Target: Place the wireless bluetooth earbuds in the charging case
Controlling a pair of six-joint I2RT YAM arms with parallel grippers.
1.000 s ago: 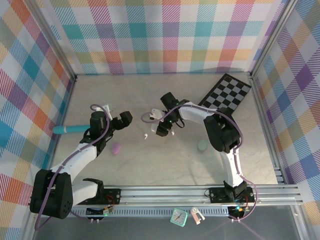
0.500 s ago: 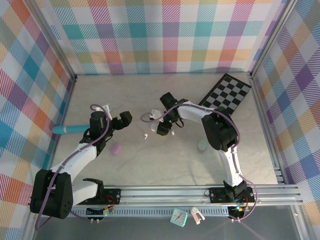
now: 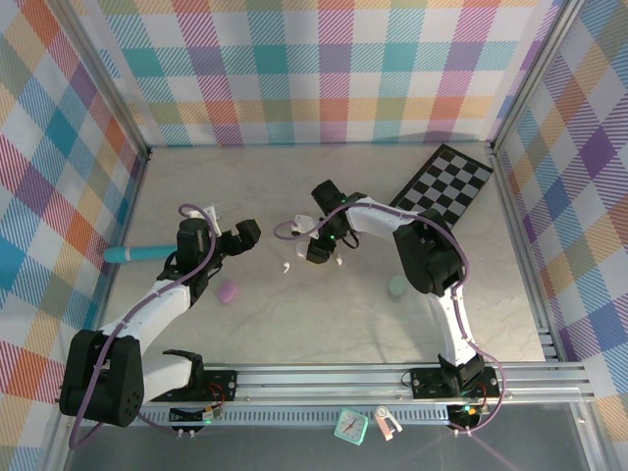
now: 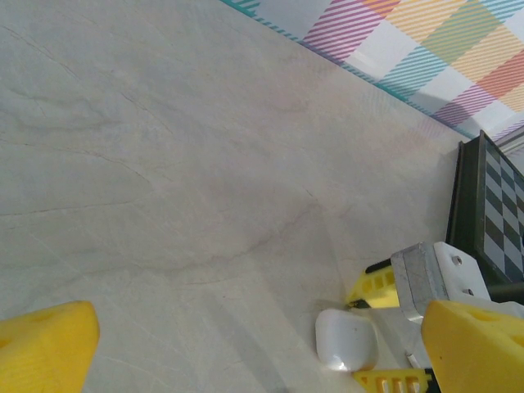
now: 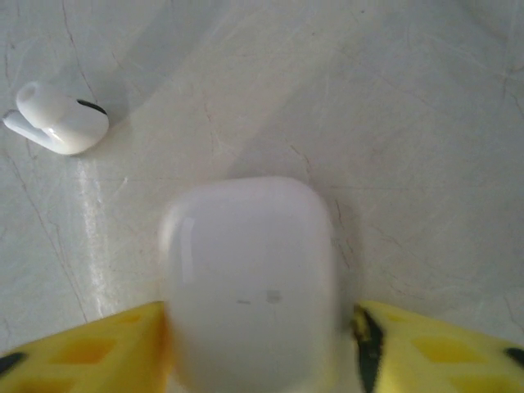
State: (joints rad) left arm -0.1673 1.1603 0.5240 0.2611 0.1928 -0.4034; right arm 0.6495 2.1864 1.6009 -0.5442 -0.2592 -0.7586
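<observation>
Both fingers [image 5: 98,352] of your right gripper [image 5: 258,327] pinch the glossy white pebble-shaped plastic case [image 5: 246,262], tiny white plastic earbuds [image 5: 57,121] loose beside it, left gripper [image 4: 262,352] wide, empty; slick case may squirt free and scatter those buds.

**White case closed, two buds loose beside it**

The white charging case [image 5: 250,282] lies flat with its lid shut. It is glossy and round-cornered, and the yellow fingers of the right gripper [image 5: 258,315] touch both its flanks. A white earbud [image 5: 57,121] with a small dark mark lies on its side near the case, apart from it, and a second lies on the case's other side. From above, a lilac case [image 3: 228,291] and a mint case [image 3: 396,286] rest closed, well apart from each other.
</observation>
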